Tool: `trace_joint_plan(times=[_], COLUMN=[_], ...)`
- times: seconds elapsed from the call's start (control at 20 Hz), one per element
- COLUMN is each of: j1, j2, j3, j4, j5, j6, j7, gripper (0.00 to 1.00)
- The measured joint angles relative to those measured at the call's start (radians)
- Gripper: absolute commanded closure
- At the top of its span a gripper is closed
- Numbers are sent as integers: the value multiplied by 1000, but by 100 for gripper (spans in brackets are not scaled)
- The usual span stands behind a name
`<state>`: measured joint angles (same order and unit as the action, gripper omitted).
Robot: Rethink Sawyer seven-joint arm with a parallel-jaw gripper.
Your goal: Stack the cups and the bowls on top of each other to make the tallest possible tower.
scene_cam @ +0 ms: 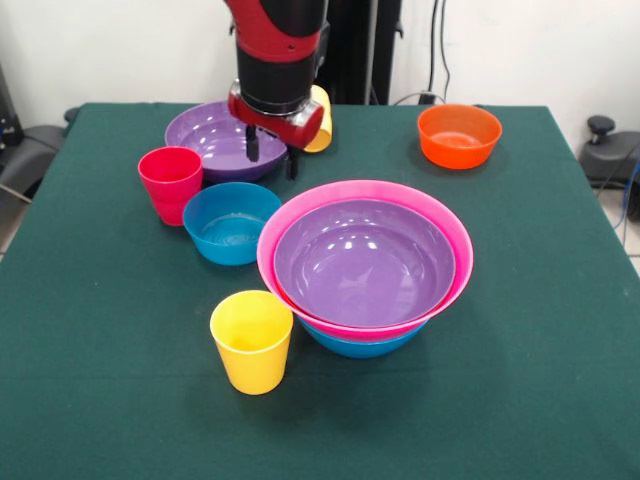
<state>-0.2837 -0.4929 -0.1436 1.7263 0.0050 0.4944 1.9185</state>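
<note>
The gripper, fingers apart and empty, hovers over the wide glossy purple plastic bowl; it should grip this bowl's rim squarely.

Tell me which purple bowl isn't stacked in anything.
The purple bowl at the back, under the gripper, sits alone on the table. The other purple bowl is nested inside the pink bowl.

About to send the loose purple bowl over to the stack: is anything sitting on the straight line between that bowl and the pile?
Probably yes: the blue bowl lies on the table between the loose purple bowl and the tower, the red cup beside it. Carried high, the bowl would likely clear both.
</note>
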Motion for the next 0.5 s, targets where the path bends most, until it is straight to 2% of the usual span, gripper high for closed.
trace_joint_plan(times=[0.5], j1=[-10], j2=[70], j3=[11], j4=[-1], j5=[-40], j6=[-63], j7=[0], gripper=[0])
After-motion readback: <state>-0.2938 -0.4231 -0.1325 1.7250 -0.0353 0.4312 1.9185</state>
